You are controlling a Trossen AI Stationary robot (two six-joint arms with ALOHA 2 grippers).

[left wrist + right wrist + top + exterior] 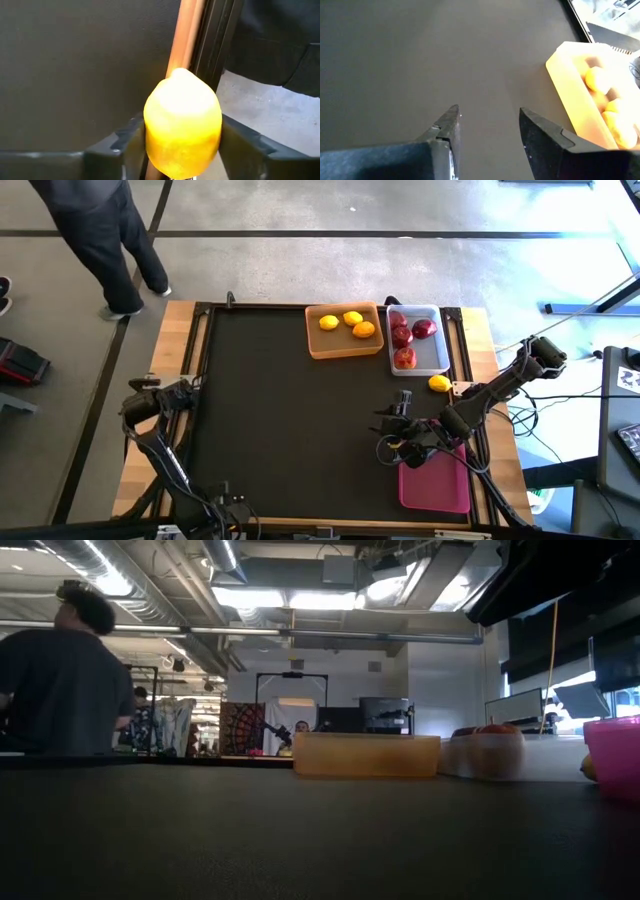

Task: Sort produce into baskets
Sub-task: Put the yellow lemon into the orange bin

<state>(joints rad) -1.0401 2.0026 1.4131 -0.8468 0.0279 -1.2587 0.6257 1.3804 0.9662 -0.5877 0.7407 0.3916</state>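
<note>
Yellow lemon (pixel 182 125) between left claw (pixel 182 150) fingers.

Two dark jointed robot arms trailing black cables; the right gripper (pixel 487 127) has tapered, matte dark-grey fingers.

Two baskets (pixel 345 345) (pixel 440 355) sit side by side at the surface's (pixel 290 410) far edge; a third (pixel 435 485) lies near the right corner, a lemon (pixel 439 383) between.

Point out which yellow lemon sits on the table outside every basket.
The yellow lemon lying on the black mat just below the white plastic basket; one other is held in the left gripper, and the rest sit inside the orange plastic basket.
</note>
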